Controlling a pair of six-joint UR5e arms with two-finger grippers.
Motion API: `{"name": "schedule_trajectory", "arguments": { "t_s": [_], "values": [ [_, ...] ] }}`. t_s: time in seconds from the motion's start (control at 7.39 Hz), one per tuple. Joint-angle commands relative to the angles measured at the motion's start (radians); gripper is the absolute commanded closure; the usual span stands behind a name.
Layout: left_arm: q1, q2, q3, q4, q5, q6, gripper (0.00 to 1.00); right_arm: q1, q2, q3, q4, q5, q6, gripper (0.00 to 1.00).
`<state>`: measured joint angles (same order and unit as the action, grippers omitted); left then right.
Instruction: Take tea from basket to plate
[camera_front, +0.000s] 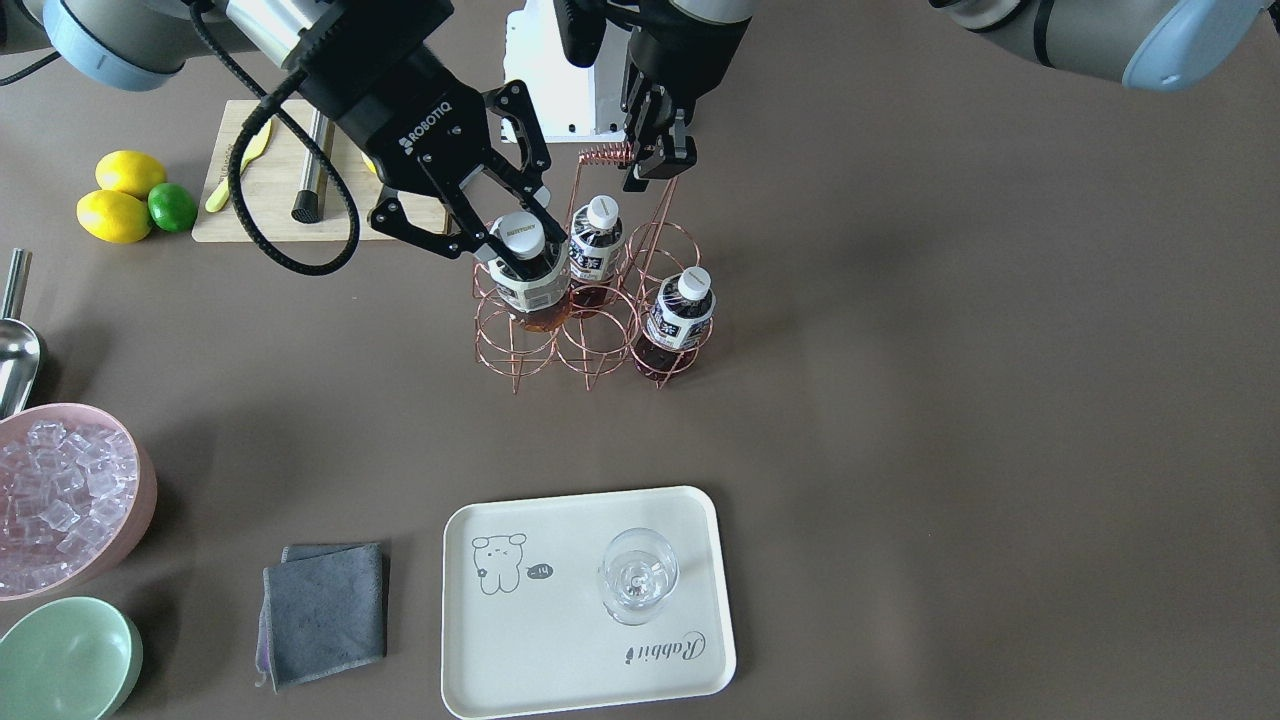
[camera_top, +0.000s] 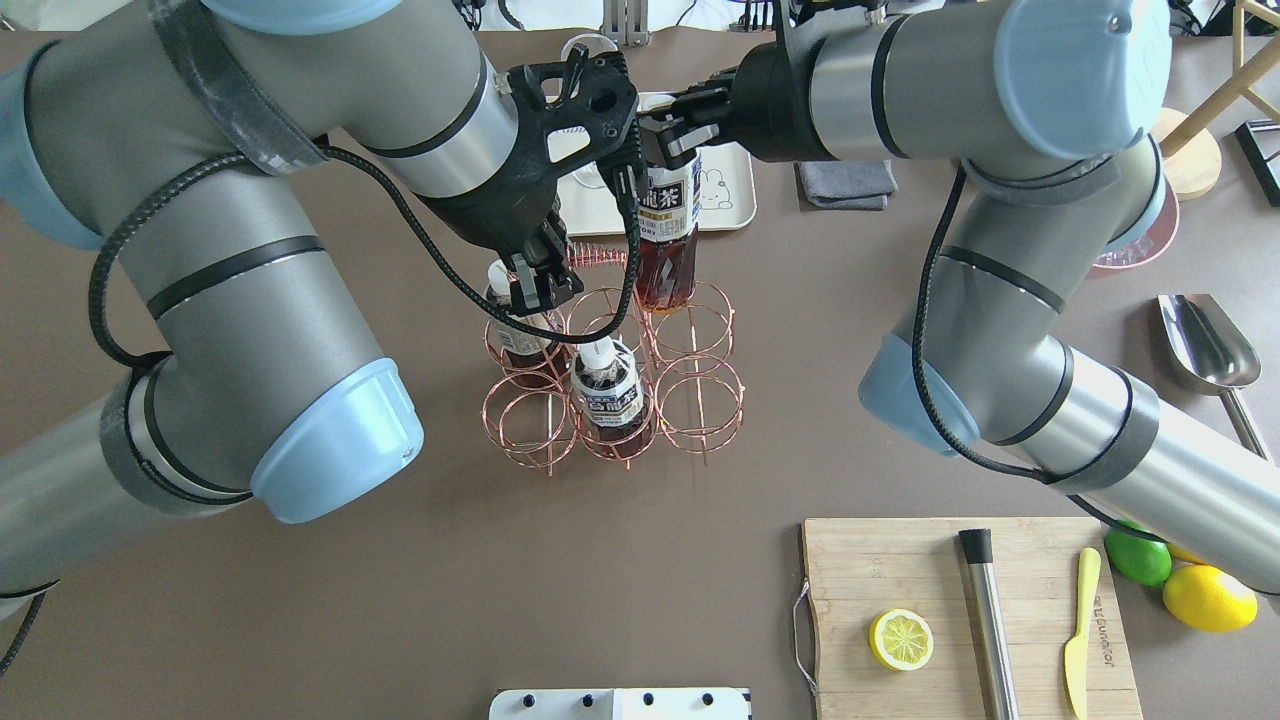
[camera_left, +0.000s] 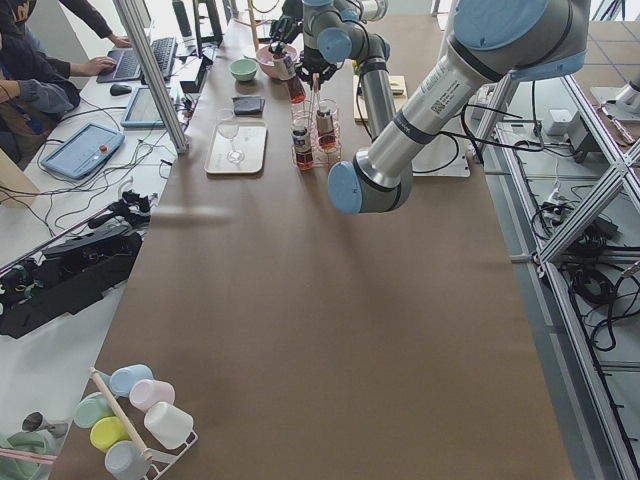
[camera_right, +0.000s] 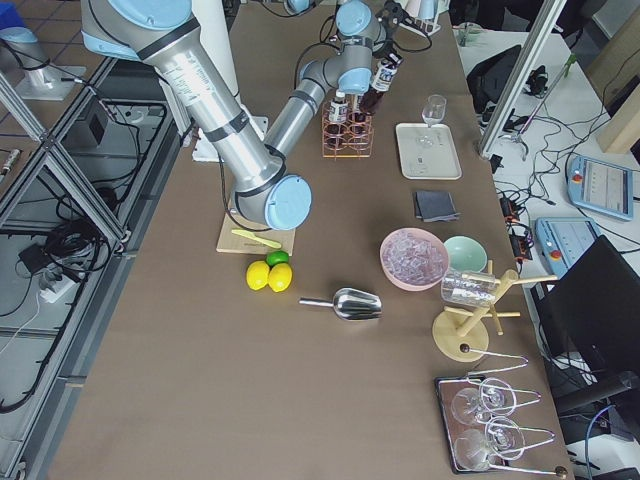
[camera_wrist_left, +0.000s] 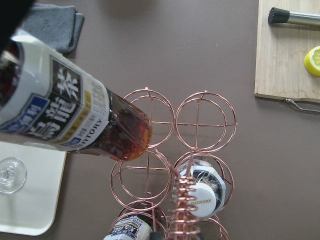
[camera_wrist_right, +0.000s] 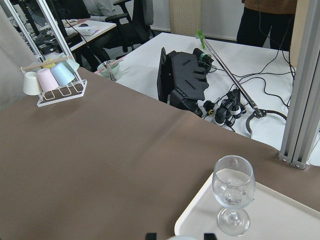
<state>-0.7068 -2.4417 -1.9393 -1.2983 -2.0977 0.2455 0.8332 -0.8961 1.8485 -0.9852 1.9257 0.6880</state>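
My right gripper (camera_front: 522, 243) is shut on the white cap and neck of a tea bottle (camera_front: 530, 285). It holds the bottle tilted, just above the rose-gold wire basket (camera_front: 520, 345); the bottle also shows in the overhead view (camera_top: 668, 235) and the left wrist view (camera_wrist_left: 65, 112). My left gripper (camera_front: 652, 158) is shut on the basket's coiled handle (camera_front: 605, 155). Two more tea bottles (camera_front: 597, 240) (camera_front: 680, 310) stand in basket cells. The cream plate (camera_front: 560, 650) lies nearer the front edge and carries a clear stemmed glass (camera_front: 638, 575).
A wooden cutting board (camera_front: 235, 215) with a yellow knife and a metal tool lies beside two lemons (camera_front: 118, 195) and a lime (camera_front: 172, 207). A pink ice bowl (camera_front: 70, 495), a green bowl (camera_front: 65, 660), a grey cloth (camera_front: 325, 610) and a metal scoop (camera_front: 15, 350) are on that side.
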Motion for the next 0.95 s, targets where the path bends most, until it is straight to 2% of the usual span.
{"name": "schedule_trajectory", "arguments": {
  "t_s": [0.0, 0.14, 0.27, 0.41, 0.54, 0.68, 0.81],
  "values": [
    [0.0, 0.001, -0.018, 0.004, 0.001, -0.002, 1.0, 0.049, 0.015, -0.084, 0.017, -0.011, -0.01, 1.0],
    [0.0, 0.001, -0.026, 0.005, 0.001, 0.0, 1.0, 0.05, 0.025, -0.147, 0.08, -0.054, -0.01, 1.0],
    [-0.011, 0.009, -0.042, 0.007, 0.001, 0.0, 1.0, 0.049, 0.028, -0.261, 0.22, -0.098, -0.008, 1.0],
    [-0.041, 0.013, -0.058, 0.023, -0.008, 0.003, 1.0, 0.049, 0.075, -0.404, 0.344, -0.134, -0.008, 1.0],
    [-0.09, 0.013, -0.064, 0.036, -0.049, 0.012, 1.0, 0.04, 0.115, -0.511, 0.415, -0.189, -0.008, 1.0],
    [-0.165, 0.019, -0.064, 0.036, -0.083, 0.015, 1.0, 0.012, 0.137, -0.581, 0.463, -0.261, -0.01, 1.0],
    [-0.21, 0.051, -0.076, 0.036, -0.112, 0.017, 1.0, 0.0, 0.135, -0.632, 0.521, -0.287, -0.021, 1.0]
  ]
}}
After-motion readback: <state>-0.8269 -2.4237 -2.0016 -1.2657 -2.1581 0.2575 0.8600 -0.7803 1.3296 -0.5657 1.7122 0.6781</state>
